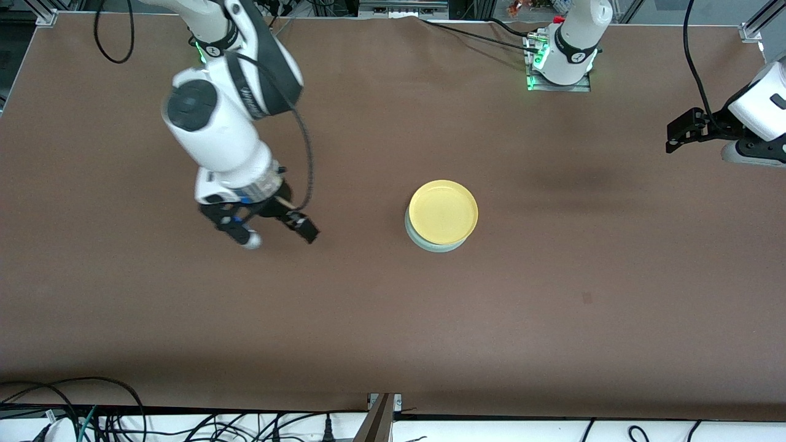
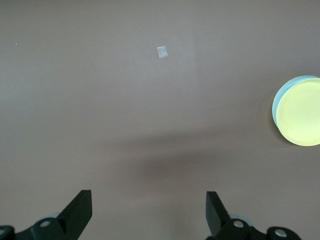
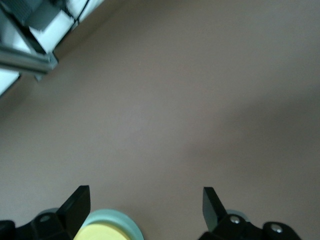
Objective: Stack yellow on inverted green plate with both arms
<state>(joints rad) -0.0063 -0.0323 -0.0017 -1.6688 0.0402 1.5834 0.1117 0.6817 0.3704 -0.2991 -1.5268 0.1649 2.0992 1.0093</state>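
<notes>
we see the yellow plate [image 1: 443, 211] already sitting on the green plate [image 1: 437, 245] mid-table, right gripper [image 1: 274, 231] open and empty over bare table toward its arm's end, left gripper [image 1: 686, 132] open, waiting well apart, so we judge only retreat remains.

yellow plate [image 1: 443, 211]: round, shallow, bright, rim up, resting on green plate, slightly offset | green plate [image 1: 439, 245]: pale mint, beneath yellow, only an edge crescent visible, orientation indeterminate | stack: mid-table, toward left arm's end
</notes>
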